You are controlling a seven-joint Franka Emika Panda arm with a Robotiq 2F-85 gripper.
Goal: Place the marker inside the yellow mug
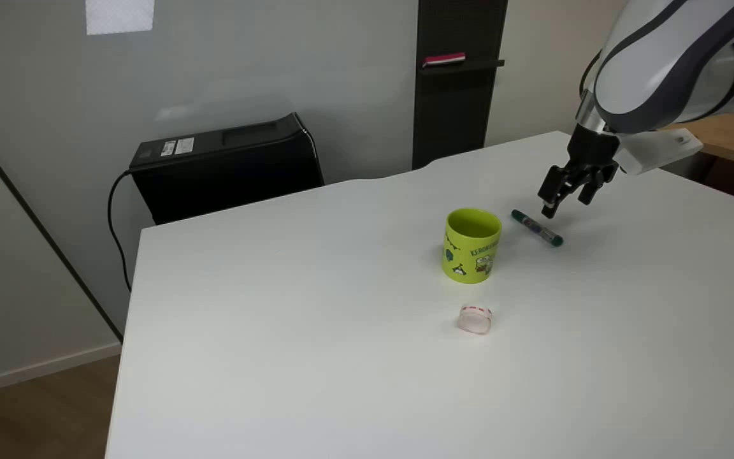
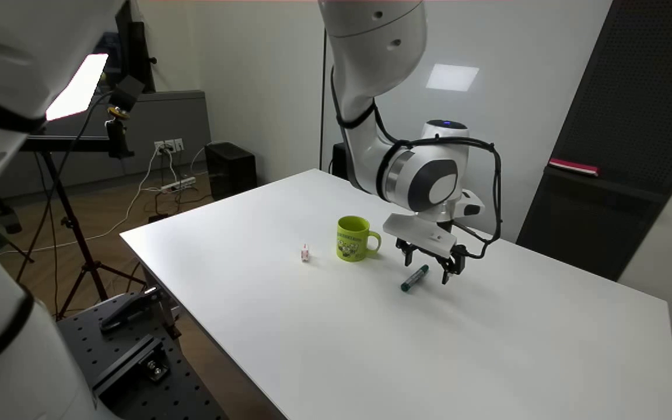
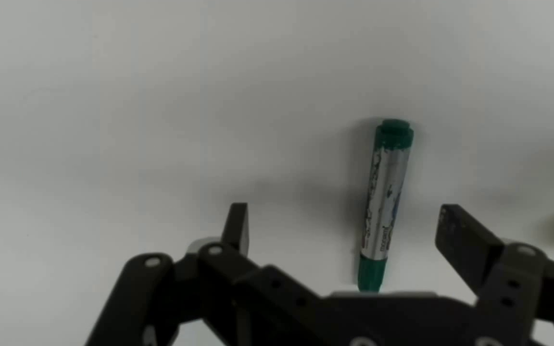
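Observation:
The marker [image 1: 537, 228], silver with green ends, lies flat on the white table beside the mug. It also shows in an exterior view [image 2: 415, 279]. The yellow mug [image 1: 471, 248], yellow-green with a dark print, stands upright, and its handle shows in an exterior view [image 2: 352, 239]. My gripper [image 1: 567, 203] is open and empty, a little above the table near the marker. In the wrist view the marker [image 3: 384, 202] lies lengthwise between the two spread fingers [image 3: 343, 211], closer to the right finger and not touched. A blurred yellowish patch shows at the right edge there.
A small clear lump with red marks [image 1: 474, 319] lies near the mug, and it shows in an exterior view [image 2: 305, 253]. The white table [image 1: 290, 331] has a black box [image 1: 227, 169] behind its far edge. A dark shelf panel [image 1: 459, 95] stands behind.

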